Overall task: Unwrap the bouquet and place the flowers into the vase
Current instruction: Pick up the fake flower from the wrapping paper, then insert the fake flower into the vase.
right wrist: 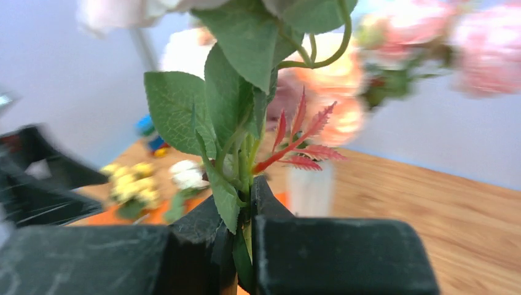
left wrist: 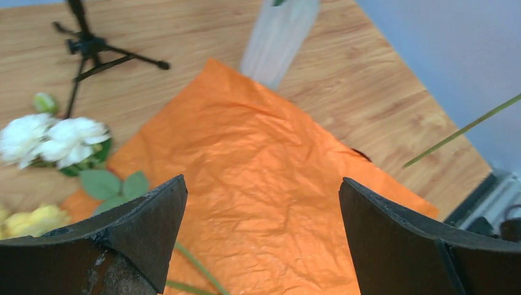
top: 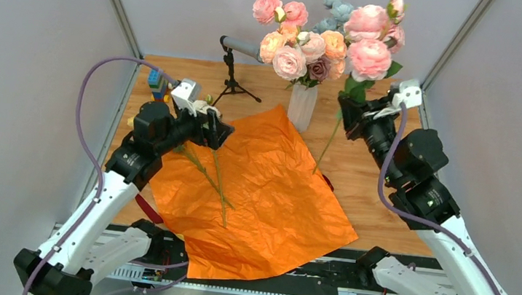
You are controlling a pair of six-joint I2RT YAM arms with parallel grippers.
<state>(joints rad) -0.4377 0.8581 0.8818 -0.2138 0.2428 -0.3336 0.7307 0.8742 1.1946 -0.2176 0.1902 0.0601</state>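
From above, the left gripper [top: 223, 132] partly hides the heads of the loose stems [top: 222, 187] lying under it on the orange paper [top: 275, 193]. The right gripper [top: 347, 105] holds a pink rose [top: 368, 58] up just beside the vase [top: 302, 108].

At the left wrist, the jaws stand wide and empty, and the vase ahead is cut off at the top.

At the right wrist, the jaws are pinched tight on the green stem [right wrist: 244, 178], and everything beyond is blurred.

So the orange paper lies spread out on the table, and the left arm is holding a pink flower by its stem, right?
Not quite: it is the right gripper that is shut on the pink flower by its stem, as the right wrist and top views show. The left gripper stands open and empty over the orange paper.
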